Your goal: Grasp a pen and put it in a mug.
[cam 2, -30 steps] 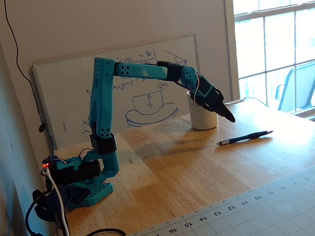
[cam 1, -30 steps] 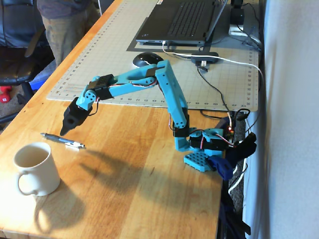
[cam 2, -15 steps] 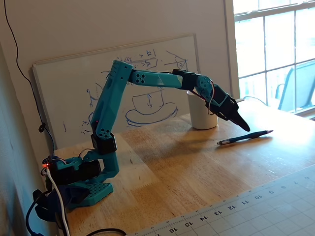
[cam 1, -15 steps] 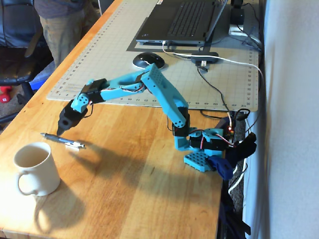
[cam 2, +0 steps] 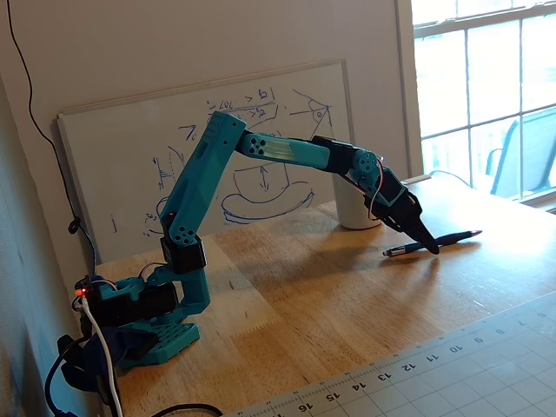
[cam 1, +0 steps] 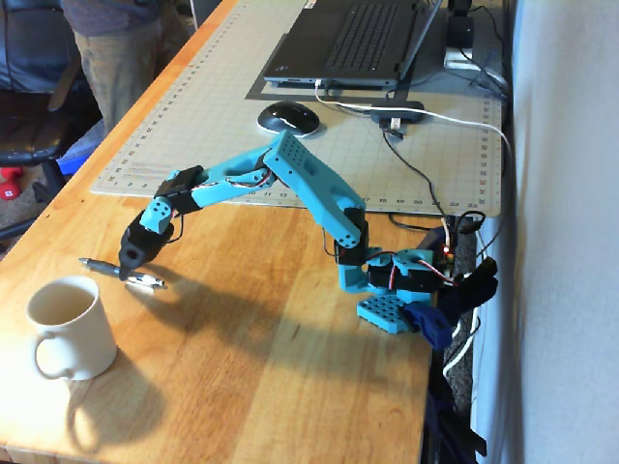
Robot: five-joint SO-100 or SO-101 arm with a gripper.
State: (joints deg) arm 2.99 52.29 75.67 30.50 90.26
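Partly hidden mug (cam 2: 354,211) behind arm, fingers (cam 2: 424,240) part open at pen (cam 2: 452,240) — middle covered.

In a fixed view, bare wooden counter (cam 1: 261,329) lies open between the slim dark-barrelled pen (cam 1: 121,272) and the cream-white ceramic mug (cam 1: 68,327), which stands nearer and slightly left, apart from the pen. The mug's mouth is uncovered from above. The black end effector (cam 1: 126,263) is down at the pen's middle. Farther off, a gridded cutting mat (cam 1: 193,126), a black-and-white computer mouse (cam 1: 287,118) and a dark laptop (cam 1: 353,39) occupy the far counter. In another fixed view, a whiteboard (cam 2: 130,148) closes off the side beyond the mug.
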